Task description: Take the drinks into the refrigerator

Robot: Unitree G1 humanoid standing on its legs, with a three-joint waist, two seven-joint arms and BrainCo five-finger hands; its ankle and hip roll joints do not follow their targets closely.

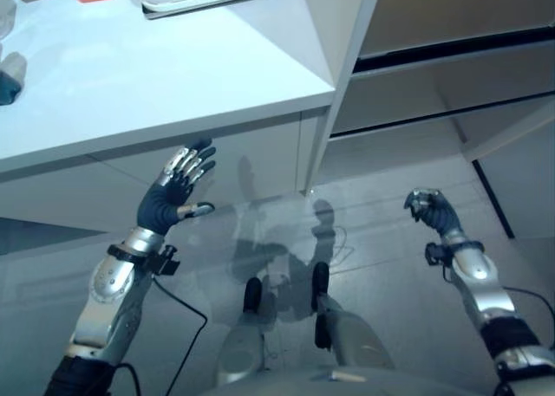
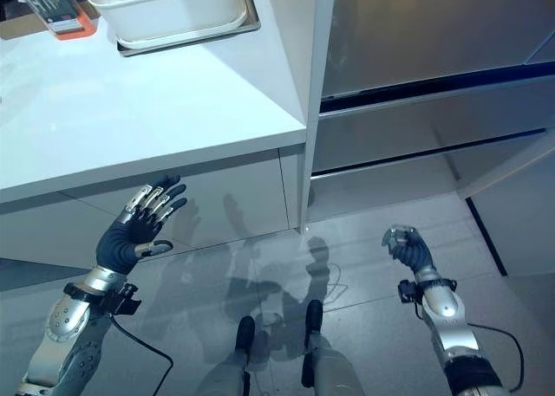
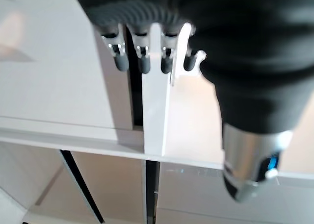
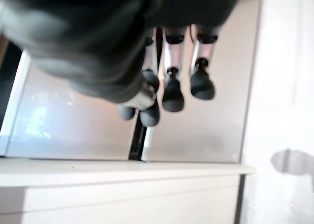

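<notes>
At the far left, a white tabletop (image 2: 130,110) is carrying one white tub (image 2: 173,10) on a tray at its far edge, with an orange-edged item (image 2: 65,19) lying just left of it. What is sitting in the tub is too cut off to name, so no drink can be counted for sure; any drinks are probably lying far and to the left of both hands.

Below the tabletop's near edge, the left hand (image 1: 173,188) is hovering in front of the cabinet face (image 1: 251,166), its fingers spread straight and holding nothing. It is the nearer hand to the tabletop, so a reach up and away over the edge would likely fall to it.

Moving right, the refrigerator (image 2: 416,75) is standing beside the tabletop's end, its door fronts closed, with dark gaps running across between them.

At the right, the right hand (image 2: 408,247) is hanging low above the floor (image 2: 364,240), fingers curled inward around nothing, well apart from the refrigerator front.
</notes>
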